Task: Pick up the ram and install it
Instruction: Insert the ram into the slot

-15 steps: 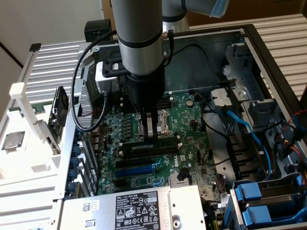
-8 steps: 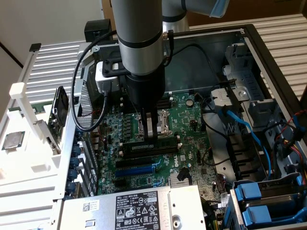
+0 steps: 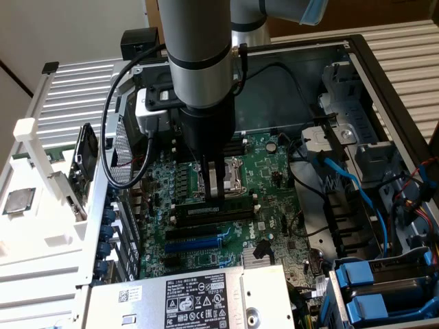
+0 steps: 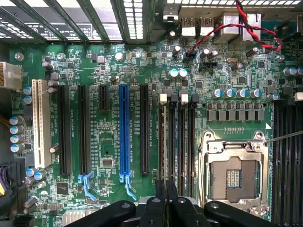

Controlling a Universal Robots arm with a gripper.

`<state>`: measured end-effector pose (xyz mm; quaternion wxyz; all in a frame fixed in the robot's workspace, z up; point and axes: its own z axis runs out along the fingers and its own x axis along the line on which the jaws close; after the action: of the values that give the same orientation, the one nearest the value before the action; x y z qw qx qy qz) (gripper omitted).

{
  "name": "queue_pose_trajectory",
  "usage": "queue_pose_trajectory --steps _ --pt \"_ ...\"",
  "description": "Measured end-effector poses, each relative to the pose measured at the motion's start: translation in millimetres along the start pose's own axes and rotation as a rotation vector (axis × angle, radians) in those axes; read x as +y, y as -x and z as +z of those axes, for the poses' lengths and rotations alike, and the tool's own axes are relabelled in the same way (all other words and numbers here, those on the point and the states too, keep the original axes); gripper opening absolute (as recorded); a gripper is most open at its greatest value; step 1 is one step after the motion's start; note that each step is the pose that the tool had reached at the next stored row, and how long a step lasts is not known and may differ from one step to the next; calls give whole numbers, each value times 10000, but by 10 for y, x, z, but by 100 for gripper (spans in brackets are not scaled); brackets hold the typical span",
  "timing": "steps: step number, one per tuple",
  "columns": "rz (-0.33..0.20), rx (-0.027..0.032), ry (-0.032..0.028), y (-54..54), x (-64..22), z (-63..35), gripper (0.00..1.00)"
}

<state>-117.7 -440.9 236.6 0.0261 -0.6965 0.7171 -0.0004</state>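
Observation:
My gripper (image 3: 214, 197) reaches straight down into the open computer case, its fingertips at the row of black memory slots (image 3: 236, 205) beside the processor socket (image 3: 230, 175). In the wrist view the two dark fingers (image 4: 158, 203) sit pressed close together, in line with the slot nearest the expansion slots. The ram (image 4: 164, 142) shows there edge-on as a thin grey-green line running away from the fingertips. In the exterior view the ram (image 3: 206, 211) lies along that slot, low against the green motherboard (image 3: 271, 181).
The processor socket (image 4: 233, 172) lies open with bare pins. A blue expansion slot (image 4: 124, 132) and black ones flank the memory slots. A silver processor chip (image 3: 19, 200) rests on the white rack at the exterior view's left. Blue cables (image 3: 350, 185) and drive bays (image 3: 384, 288) crowd the exterior view's right.

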Motion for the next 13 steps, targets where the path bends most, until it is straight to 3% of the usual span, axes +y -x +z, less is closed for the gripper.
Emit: queue_pose_trajectory --steps 13 --pt "1 0 0 7 -4 2 12"
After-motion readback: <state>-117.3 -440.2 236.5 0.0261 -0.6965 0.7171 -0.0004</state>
